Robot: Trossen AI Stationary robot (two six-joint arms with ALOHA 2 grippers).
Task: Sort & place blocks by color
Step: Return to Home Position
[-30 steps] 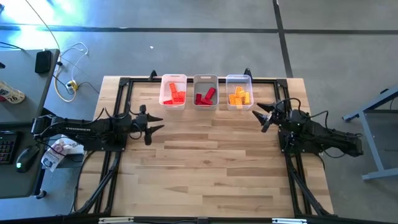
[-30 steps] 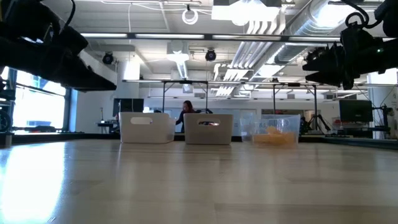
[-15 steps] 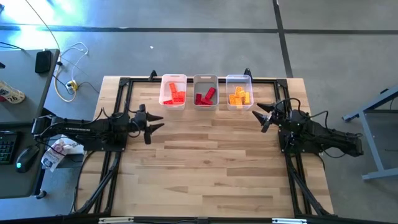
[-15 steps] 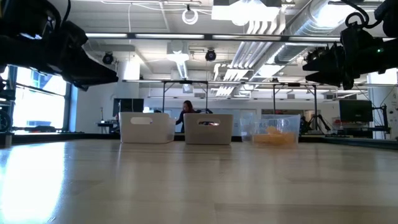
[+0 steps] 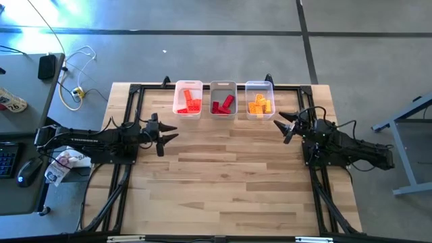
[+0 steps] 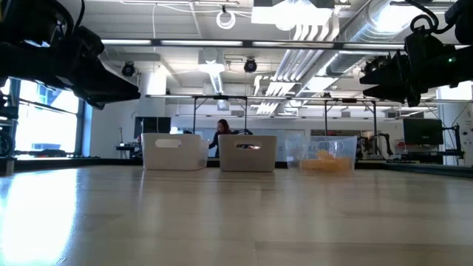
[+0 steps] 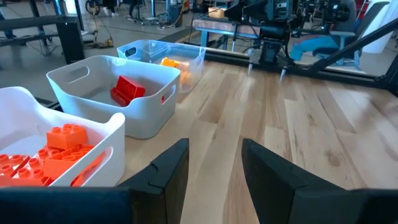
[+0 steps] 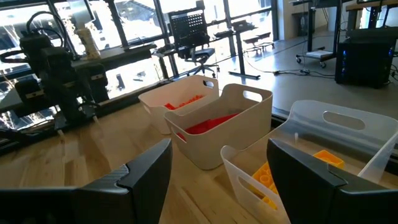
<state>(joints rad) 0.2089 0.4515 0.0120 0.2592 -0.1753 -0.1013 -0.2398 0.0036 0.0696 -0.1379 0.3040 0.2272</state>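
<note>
Three small bins stand in a row at the table's far edge. The left bin (image 5: 188, 98) holds orange-red blocks (image 7: 59, 152), the middle bin (image 5: 223, 98) red blocks (image 7: 129, 90), the right clear bin (image 5: 259, 99) orange-yellow blocks (image 8: 264, 180). My left gripper (image 5: 166, 138) hovers open above the table's left side, near the left bin. My right gripper (image 5: 285, 125) hovers open at the table's right side, beside the clear bin. Neither holds anything.
The wooden tabletop (image 5: 229, 175) in front of the bins shows bare boards between both arms. A black frame (image 5: 135, 91) runs round the table's edges. A desk with a mouse and cables (image 5: 40, 101) stands off the table's left. A person (image 6: 222, 133) sits far behind.
My left gripper has risen a little and then stayed still. The right arm, the bins and the blocks have kept their places.
</note>
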